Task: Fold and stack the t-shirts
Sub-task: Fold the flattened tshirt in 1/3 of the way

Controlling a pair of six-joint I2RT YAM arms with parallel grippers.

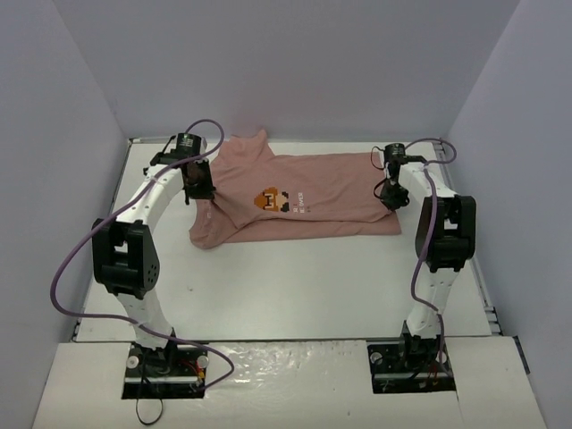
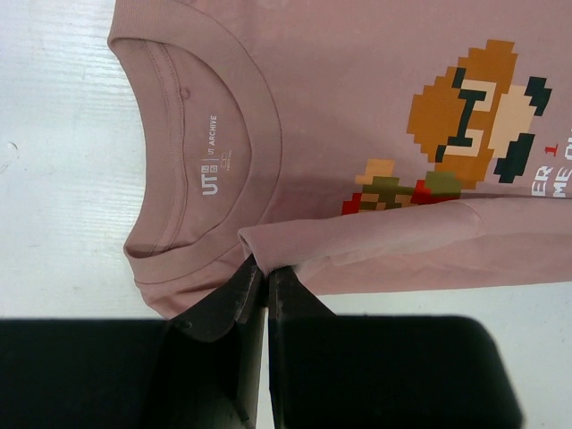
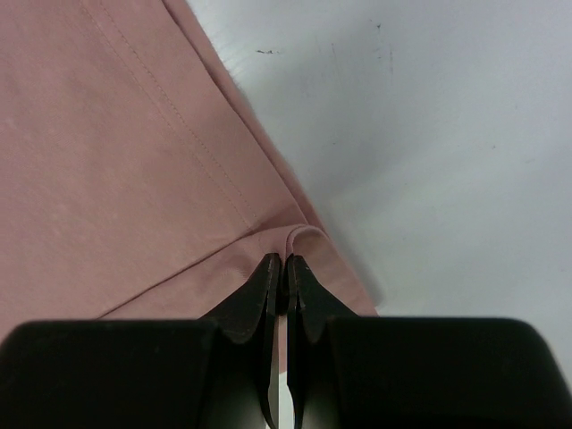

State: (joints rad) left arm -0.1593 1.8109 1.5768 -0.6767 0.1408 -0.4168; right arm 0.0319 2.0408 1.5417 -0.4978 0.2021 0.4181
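Observation:
A dusty-pink t-shirt (image 1: 304,201) with an orange-brown pixel print (image 1: 273,199) lies across the back of the white table, collar to the left. Its near long side is folded up over the body. My left gripper (image 1: 200,189) is shut on a fold of pink cloth (image 2: 295,243) just beside the collar (image 2: 201,170). My right gripper (image 1: 390,195) is shut on a pinch of the hem (image 3: 299,239) at the shirt's right end. In the right wrist view the shirt (image 3: 116,170) fills the left half.
White walls stand close on the left, back and right of the table (image 1: 295,286). A raised white rim (image 1: 487,286) runs along the table's right edge. Purple cables loop from both arms.

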